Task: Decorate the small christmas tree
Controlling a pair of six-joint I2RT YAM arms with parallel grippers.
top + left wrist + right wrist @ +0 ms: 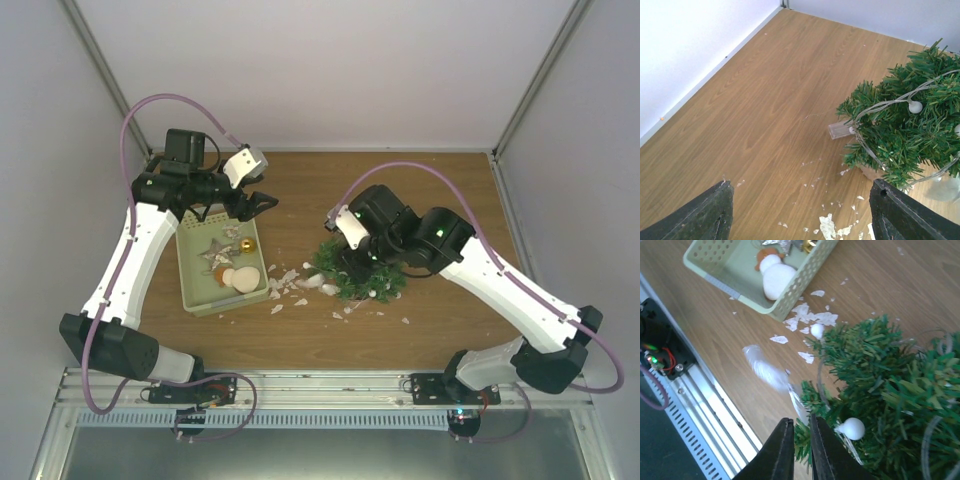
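Sitting on worktop (430, 185): tree (362, 283) is resting on the wood, a little toward the near edge, to the right of the tray (190, 275) and apart from it; I cannot tell whether it is standing upright or leaning.
Tree detail: a thin pale cord (880, 106) with small white bulbs (914, 106) is winding through the dark green branches; a small clear box (840, 131) is lying on the wood just beside them.
Left claw (802, 212): is hanging wide, its two dark fingers (705, 215) well apart with nothing between them; seen from above it is hovering over the far end of the tray, and its camera is looking across bare wood at the tree.
Right claw (799, 425): is pointing down at the near side of the tree, narrow, its fingers nearly together with only a slim gap.
Strip (765, 371): blurred and whitish, it is running from over the wood up to the right claw's tips; I cannot tell whether the fingers are pinching it.
Tray contents: the pale green, perforated tray is sitting at the left of the worktop and is holding a white and orange figure (775, 277), a silver star (213, 250) and a gold ball (245, 243).
Flakes (812, 318): white bits are lying scattered on the wood between tray and tree, and around the tree.
Right arm (500, 275): is bending over the tree, hiding part of it from above.
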